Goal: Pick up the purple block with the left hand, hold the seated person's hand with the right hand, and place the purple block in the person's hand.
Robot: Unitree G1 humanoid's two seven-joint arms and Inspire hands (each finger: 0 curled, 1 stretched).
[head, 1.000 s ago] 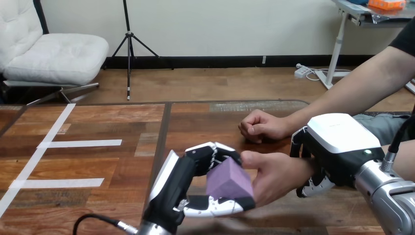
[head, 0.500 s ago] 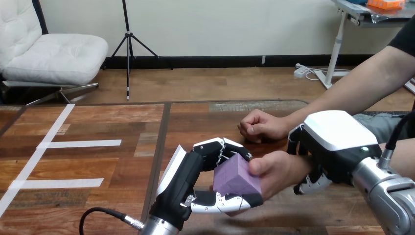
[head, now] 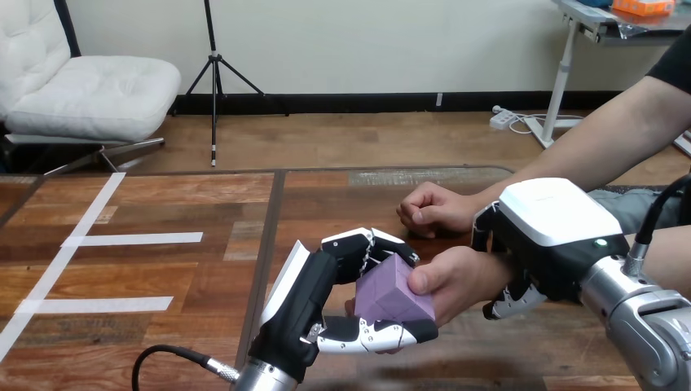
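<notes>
The purple block sits low in the middle of the head view, between my left hand and the person's hand. My left hand's fingers curl over the block's top and its thumb runs under it. The person's thumb presses on the block's right face and their palm lies beneath it. My right hand wraps the person's wrist from above, fingers curled down round it.
The person's other hand rests as a fist on the wooden table just behind the block. White tape strips lie on the table's left part.
My left hand shifted the block slightly up and right, deeper into the person's hand, whose thumb now lies on its face. My right hand shifted slightly left along the wrist.
</notes>
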